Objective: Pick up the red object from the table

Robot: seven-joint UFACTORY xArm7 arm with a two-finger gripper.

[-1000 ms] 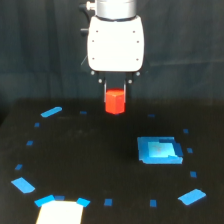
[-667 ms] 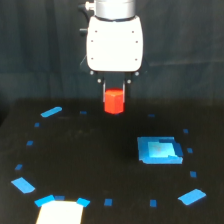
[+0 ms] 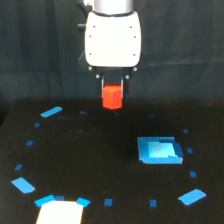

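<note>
The red object, a small faceted red-orange block, hangs in the air above the far middle of the black table. My gripper is shut on it from above, a dark finger on either side, with the white gripper body directly overhead. The block's lower half shows below the fingers, and it sits clear of the table surface.
A flat blue square patch lies on the table toward the exterior view's right. Small blue tape marks ring the surface, such as one at the far left. A white patch sits at the near edge.
The gripper and the red object have risen slightly; nothing else has moved.
</note>
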